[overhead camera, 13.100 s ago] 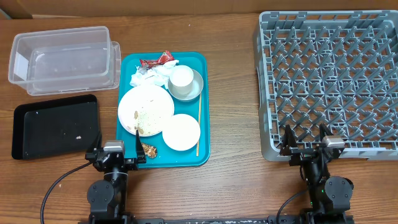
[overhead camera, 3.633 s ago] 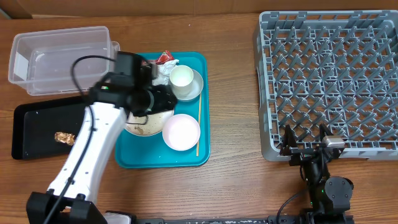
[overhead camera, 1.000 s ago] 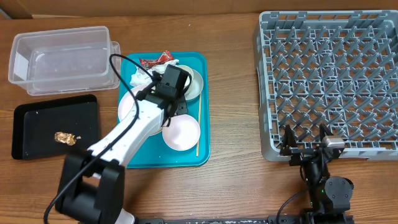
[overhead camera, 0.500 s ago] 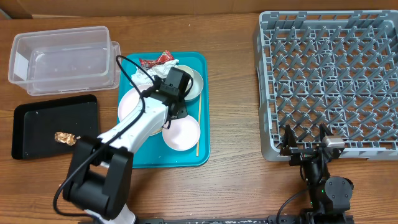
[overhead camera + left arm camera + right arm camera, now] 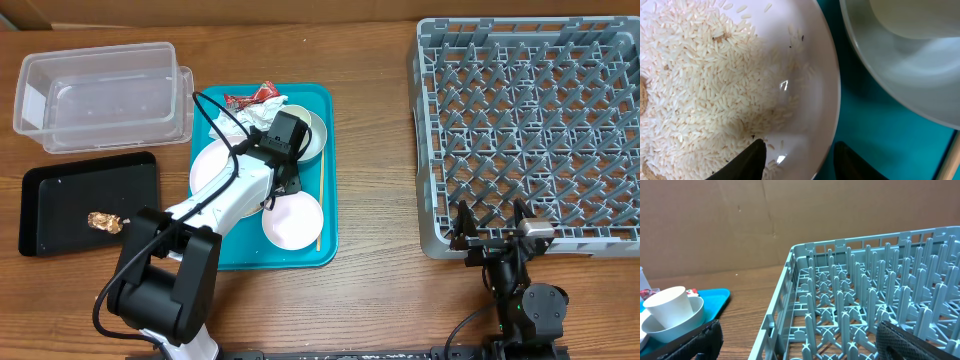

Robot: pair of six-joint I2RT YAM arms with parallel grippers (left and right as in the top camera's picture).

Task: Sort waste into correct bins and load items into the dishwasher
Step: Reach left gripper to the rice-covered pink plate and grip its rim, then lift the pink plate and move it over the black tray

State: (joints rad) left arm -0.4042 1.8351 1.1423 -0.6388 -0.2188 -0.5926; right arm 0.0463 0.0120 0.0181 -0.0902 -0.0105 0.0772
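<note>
Large flat round white plate (image 5: 810, 95): glossy, strewn with loose white rice (image 5: 695, 75) | left gripper (image 5: 799, 150): half-open astride its rim, nothing gripped

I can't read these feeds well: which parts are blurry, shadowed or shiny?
Left wrist view: the rice is sharp, a shadow dims its lower part, small glints sit on the plate, the bowl is soft. Right wrist view: the rack is crisp, the near fingers blur. Overhead view: evenly lit.
</note>
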